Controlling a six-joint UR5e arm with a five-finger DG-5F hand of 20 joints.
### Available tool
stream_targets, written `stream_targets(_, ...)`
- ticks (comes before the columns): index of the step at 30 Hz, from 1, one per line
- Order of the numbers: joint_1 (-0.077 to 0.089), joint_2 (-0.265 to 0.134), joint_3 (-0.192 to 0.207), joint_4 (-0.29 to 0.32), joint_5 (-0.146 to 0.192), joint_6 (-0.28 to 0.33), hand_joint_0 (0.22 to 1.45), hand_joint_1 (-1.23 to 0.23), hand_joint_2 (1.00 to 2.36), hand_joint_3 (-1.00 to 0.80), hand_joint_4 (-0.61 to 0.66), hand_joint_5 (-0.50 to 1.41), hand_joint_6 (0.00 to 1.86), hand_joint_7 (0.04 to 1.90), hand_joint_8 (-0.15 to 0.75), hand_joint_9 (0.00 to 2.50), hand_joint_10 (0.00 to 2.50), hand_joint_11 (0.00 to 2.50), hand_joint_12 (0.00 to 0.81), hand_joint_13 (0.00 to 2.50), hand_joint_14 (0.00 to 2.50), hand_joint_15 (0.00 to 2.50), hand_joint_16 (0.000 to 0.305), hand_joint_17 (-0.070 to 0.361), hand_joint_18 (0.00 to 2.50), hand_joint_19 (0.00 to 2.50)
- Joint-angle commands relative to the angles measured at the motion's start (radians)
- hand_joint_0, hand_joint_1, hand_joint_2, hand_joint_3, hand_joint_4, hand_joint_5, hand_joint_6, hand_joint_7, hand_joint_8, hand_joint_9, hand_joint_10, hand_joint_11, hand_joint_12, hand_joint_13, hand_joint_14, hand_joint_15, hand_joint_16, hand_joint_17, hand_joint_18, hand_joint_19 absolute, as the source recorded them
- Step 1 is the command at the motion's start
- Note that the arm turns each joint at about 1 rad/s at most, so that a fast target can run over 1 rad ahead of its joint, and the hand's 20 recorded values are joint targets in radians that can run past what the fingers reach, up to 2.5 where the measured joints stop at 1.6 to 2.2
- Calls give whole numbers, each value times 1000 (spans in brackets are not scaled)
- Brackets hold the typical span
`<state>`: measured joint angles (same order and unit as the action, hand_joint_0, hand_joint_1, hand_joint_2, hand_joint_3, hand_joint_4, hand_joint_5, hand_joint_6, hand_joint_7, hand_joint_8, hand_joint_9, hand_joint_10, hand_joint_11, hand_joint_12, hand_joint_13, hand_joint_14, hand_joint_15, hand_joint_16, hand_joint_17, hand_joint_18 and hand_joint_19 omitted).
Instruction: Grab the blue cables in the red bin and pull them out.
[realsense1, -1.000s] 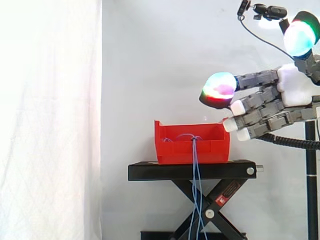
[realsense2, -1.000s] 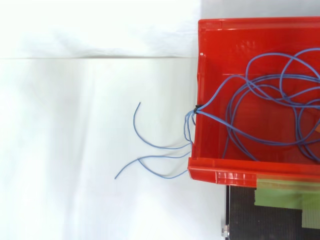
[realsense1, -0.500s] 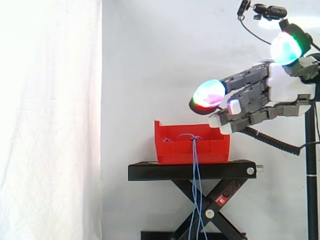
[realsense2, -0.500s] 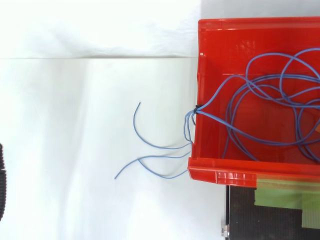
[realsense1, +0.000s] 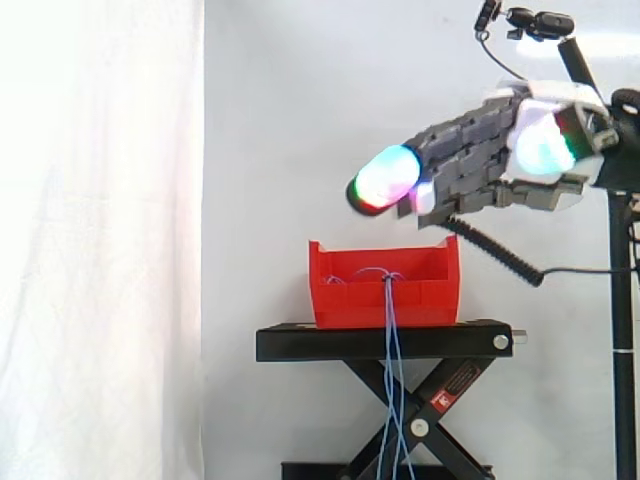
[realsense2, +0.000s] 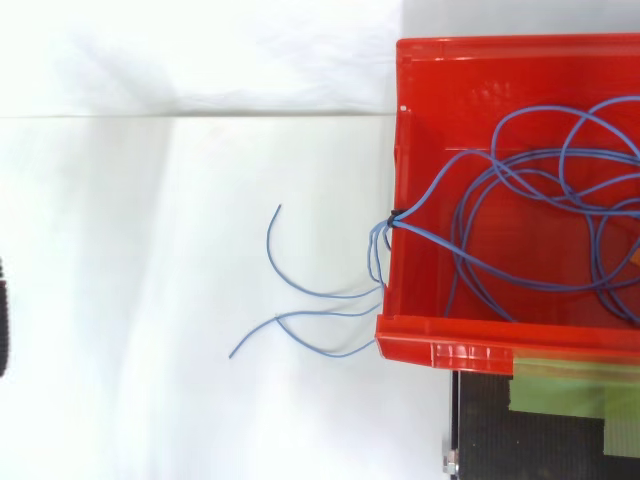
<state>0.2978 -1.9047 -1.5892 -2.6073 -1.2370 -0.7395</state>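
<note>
The robot hand (realsense1: 480, 160) hovers with its fingers stretched out straight, holding nothing, and the red bin (realsense2: 440, 350) sits on the black stand (realsense1: 300, 343) lower than the hand and behind it. The blue cables (realsense2: 398, 218) lie looped on the bin floor, tied into one bundle that drapes over the bin wall and hangs down. They look light, thin and limp, and likely slippery against thick pads, so the tied bundle at the rim seems the surest hold.
</note>
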Motion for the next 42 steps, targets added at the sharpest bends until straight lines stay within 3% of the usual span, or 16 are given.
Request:
stream_targets(1, 11, -77, 0, 36, -9, -1217, 575, -1015, 1000, -1000, 210, 547, 11, 345, 288, 743, 17, 570, 386, 480, 7, 205, 59, 132, 440, 277)
stream_targets(5, 21, -119, 0, 67, -42, -1237, 573, -993, 1000, -1000, 202, 527, 10, 318, 282, 715, 17, 496, 392, 467, 7, 195, 59, 133, 432, 278)
stream_targets(8, 30, -120, 0, 78, -62, -1239, 577, -979, 1000, -1000, 200, 525, 11, 313, 282, 715, 15, 486, 391, 443, 6, 177, 59, 133, 411, 275)
stream_targets(12, 41, -122, 0, 67, -61, -1277, 578, -972, 1000, -1000, 202, 525, 10, 311, 283, 715, 15, 485, 390, 436, 6, 172, 59, 134, 405, 267)
stream_targets(17, 50, -192, 0, 90, -61, -1354, 588, -972, 1000, -1000, 213, 548, 10, 327, 281, 704, 15, 479, 393, 330, 4, 122, 59, 132, 297, 215)
stream_targets(19, 50, -197, 0, 110, -61, -1361, 594, -980, 1000, -1000, 214, 558, 11, 341, 281, 698, 15, 477, 391, 298, 3, 100, 58, 130, 245, 199)
stream_targets(21, 47, -197, 1, 89, -50, -1429, 598, -985, 1000, -1000, 214, 561, 12, 345, 281, 690, 15, 472, 389, 275, 3, 87, 58, 130, 231, 188)
stream_targets(25, 40, -197, 20, 56, -21, -1489, 598, -988, 1000, -1000, 224, 573, 11, 364, 280, 683, 17, 470, 390, 268, 3, 86, 58, 130, 213, 187)
stream_targets(28, 26, -197, 90, -50, -6, -1582, 600, -987, 1000, -1000, 225, 582, 12, 365, 279, 681, 15, 471, 390, 264, 2, 89, 58, 130, 205, 189)
stream_targets(29, 18, -197, 143, -128, -7, -1636, 601, -987, 1000, -1000, 227, 583, 12, 367, 281, 682, 15, 462, 390, 264, 2, 85, 58, 130, 203, 188)
stream_targets(32, 7, -197, 209, -231, -7, -1717, 605, -982, 1000, -1000, 223, 585, 11, 365, 278, 685, 17, 463, 390, 263, 3, 88, 58, 129, 201, 190)
stream_targets(35, -5, -197, 245, -293, -9, -1774, 608, -978, 1000, -1000, 221, 585, 11, 362, 278, 685, 15, 465, 389, 263, 5, 84, 57, 129, 199, 190)
stream_targets(42, -17, -197, 255, -292, -10, -1825, 609, -974, 1000, -1000, 222, 588, 11, 357, 280, 688, 15, 466, 388, 268, 2, 83, 58, 130, 202, 189)
